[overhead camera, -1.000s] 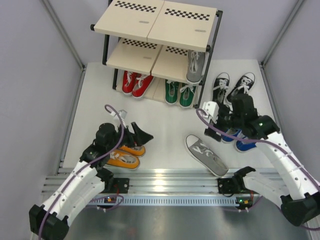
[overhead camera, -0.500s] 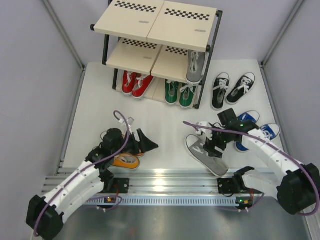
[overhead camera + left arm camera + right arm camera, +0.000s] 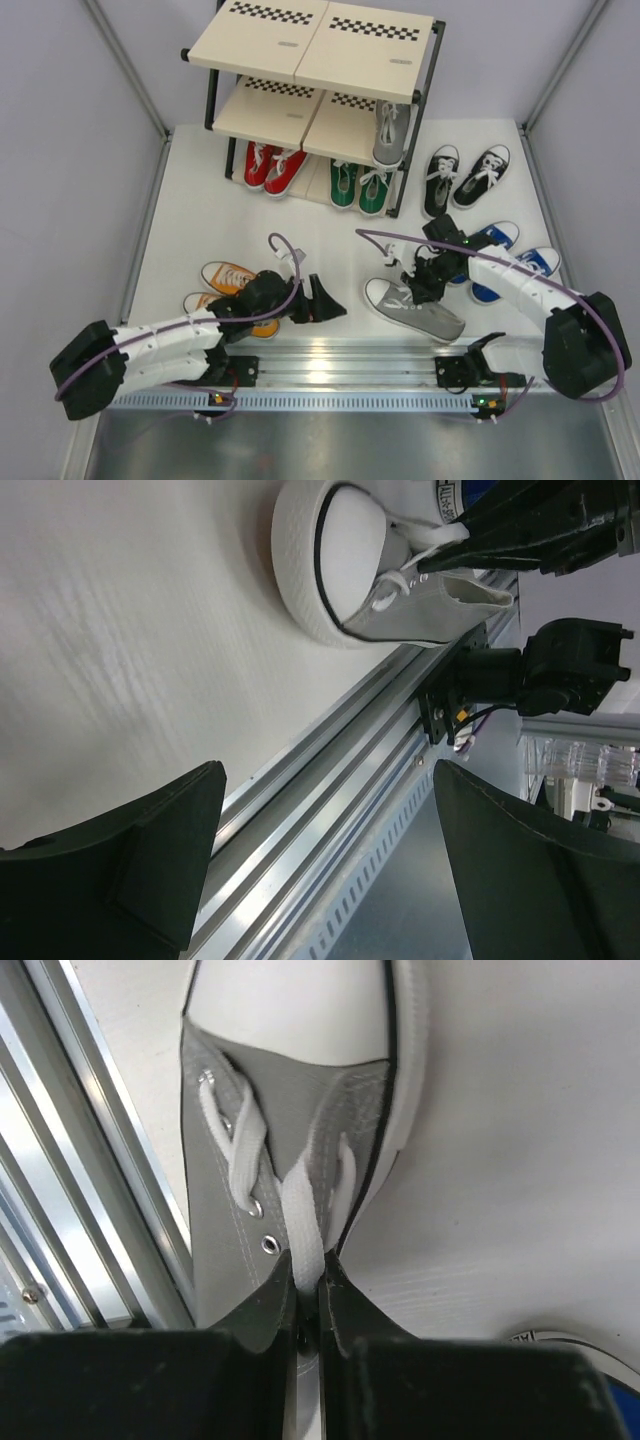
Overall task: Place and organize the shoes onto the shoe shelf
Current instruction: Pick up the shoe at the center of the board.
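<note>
A grey shoe [image 3: 418, 311] lies on the table near the front rail, toe to the left. My right gripper [image 3: 421, 289] is shut on its white lace and upper edge [image 3: 305, 1278]. The left wrist view shows that shoe's white toe [image 3: 345, 565]. My left gripper [image 3: 328, 301] hangs open and empty just left of the shoe, over the table. Behind the left arm lie two orange shoes [image 3: 226, 276]. The shoe shelf [image 3: 318, 45] stands at the back, with a second grey shoe [image 3: 389, 132] on its middle tier and red shoes [image 3: 270, 166] and green shoes [image 3: 360, 186] at the bottom.
Black shoes [image 3: 466, 176] lie right of the shelf, and blue shoes [image 3: 505, 262] sit behind my right arm. A metal rail [image 3: 330, 365] runs along the table's front edge. Grey walls enclose both sides.
My right gripper moved down onto the grey shoe and shut on it; the shoe has shifted. My left arm swung right, off the orange shoes.
</note>
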Available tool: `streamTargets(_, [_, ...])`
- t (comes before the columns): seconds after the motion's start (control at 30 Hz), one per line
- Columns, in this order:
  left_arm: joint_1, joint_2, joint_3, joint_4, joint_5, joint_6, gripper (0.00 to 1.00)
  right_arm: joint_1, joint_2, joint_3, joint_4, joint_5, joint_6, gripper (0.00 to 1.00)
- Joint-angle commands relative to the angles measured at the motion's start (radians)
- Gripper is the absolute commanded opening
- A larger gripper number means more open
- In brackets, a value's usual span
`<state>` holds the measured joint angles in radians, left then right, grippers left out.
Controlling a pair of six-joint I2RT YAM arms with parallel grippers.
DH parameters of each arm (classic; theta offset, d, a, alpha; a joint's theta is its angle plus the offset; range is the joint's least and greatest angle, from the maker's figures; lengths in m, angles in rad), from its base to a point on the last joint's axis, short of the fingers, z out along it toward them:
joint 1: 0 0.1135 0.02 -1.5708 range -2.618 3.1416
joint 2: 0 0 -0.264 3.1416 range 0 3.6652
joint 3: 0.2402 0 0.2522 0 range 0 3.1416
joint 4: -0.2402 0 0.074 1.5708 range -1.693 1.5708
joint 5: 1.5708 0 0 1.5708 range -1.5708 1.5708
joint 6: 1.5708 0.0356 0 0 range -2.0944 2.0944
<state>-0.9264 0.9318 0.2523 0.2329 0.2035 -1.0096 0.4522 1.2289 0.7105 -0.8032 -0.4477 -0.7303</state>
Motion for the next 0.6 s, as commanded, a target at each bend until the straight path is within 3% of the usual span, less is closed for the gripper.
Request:
streamTargets(0.0, [-0.067,0.068,-0.007,0.244,-0.094,-0.04,0.9,0.006,0.009,0.087,0.022,-0.072,0.026,0.0])
streamTargets(0.3, [-0.239,0.264,0.11,0.405,-0.259,-0.023,0.91,-0.102,-0.02,0.283,-0.031,-0.288,0.155,0.0])
streamTargets(0.57, [-0.272,0.404,0.248,0.517,-0.288,0.088,0.92,-0.254,-0.037,0.353,0.045,-0.528,0.403,0.0])
